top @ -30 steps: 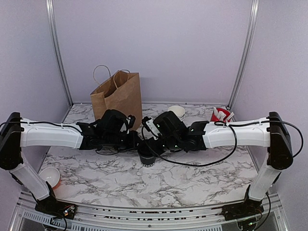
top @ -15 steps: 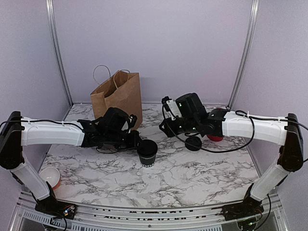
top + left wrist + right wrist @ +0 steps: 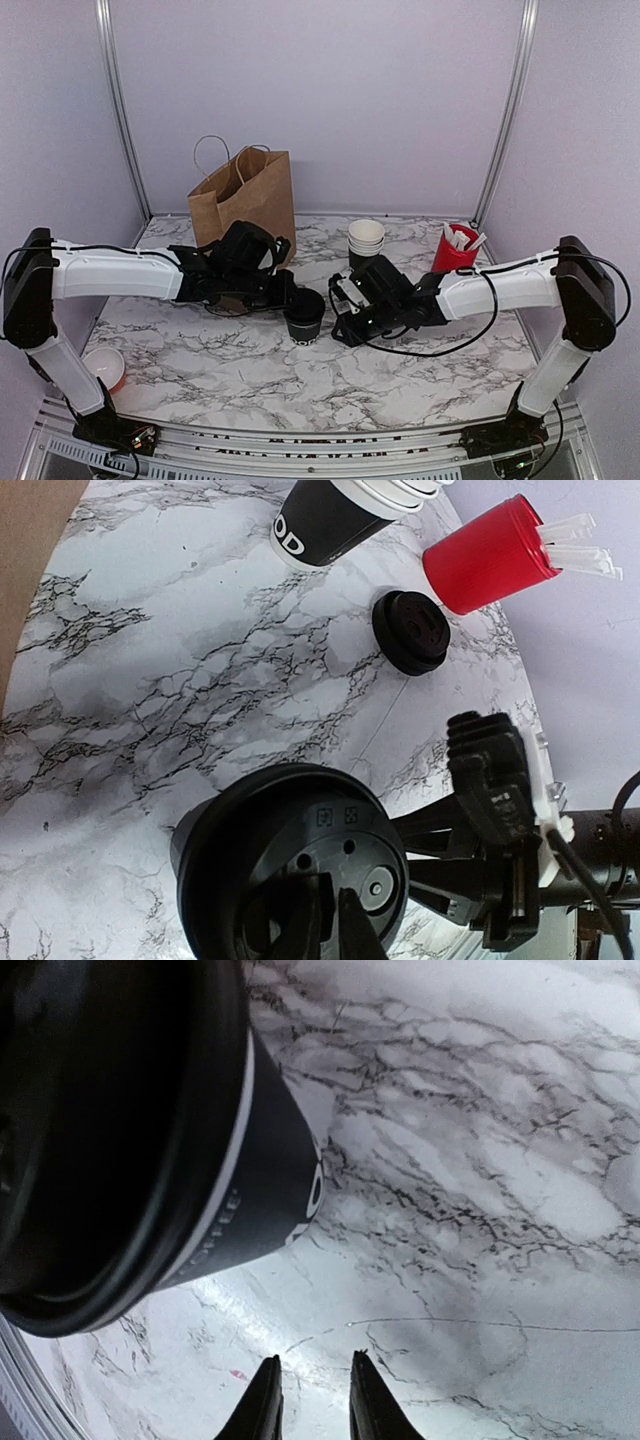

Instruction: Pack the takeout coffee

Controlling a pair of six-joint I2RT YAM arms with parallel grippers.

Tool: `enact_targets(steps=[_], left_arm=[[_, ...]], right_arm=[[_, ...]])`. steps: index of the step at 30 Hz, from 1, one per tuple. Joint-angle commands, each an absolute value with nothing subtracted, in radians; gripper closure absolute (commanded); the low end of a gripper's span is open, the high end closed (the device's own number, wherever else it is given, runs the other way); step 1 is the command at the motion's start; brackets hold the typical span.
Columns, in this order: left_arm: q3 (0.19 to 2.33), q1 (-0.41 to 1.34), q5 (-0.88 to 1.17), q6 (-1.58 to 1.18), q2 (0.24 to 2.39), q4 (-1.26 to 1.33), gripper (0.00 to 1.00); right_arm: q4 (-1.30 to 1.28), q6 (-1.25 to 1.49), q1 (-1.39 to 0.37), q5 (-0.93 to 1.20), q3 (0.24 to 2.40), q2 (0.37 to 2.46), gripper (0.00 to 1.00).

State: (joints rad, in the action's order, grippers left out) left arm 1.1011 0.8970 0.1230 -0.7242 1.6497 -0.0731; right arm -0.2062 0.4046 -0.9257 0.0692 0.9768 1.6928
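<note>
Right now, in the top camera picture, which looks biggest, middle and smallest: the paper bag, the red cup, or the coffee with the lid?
1. paper bag, biggest by far.
2 and 3. coffee and red cup look about alike, so I can't rank them.

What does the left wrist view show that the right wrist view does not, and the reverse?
Only the left wrist view: the cup stack, the red cup, a loose lid, the bag at the edge, and the left pincer over the top of the coffee. Only the right wrist view: the white print on the coffee's side. Both: the coffee, the marble table and the right pincer.
</note>
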Motion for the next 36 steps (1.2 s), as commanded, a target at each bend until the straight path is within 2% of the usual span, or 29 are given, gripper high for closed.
enact_targets(steps=[1,4,10,19,27,36], left_arm=[[1.128,0.902,0.129,-0.698,1.672,-0.119,0.91],[1.139,0.902,0.132,-0.691,1.68,-0.126,0.91],[1.145,0.902,0.136,-0.687,1.682,-0.129,0.91],[1.153,0.902,0.135,-0.68,1.694,-0.132,0.91],[1.168,0.902,0.131,-0.67,1.682,-0.143,0.91],[1.207,0.889,0.12,-0.663,1.596,-0.178,0.89]], right_arm=[[-0.2,0.438,-0.923,-0.035,1.001,1.566,0.76],[-0.189,0.413,-0.911,-0.06,1.026,1.534,0.73],[-0.144,0.381,-0.874,0.033,1.085,1.572,0.7],[-0.068,0.439,-0.874,0.172,1.042,1.771,0.7],[-0.103,0.462,-0.89,0.081,0.991,1.622,0.7],[-0.182,0.425,-0.927,0.042,1.085,1.618,0.67]])
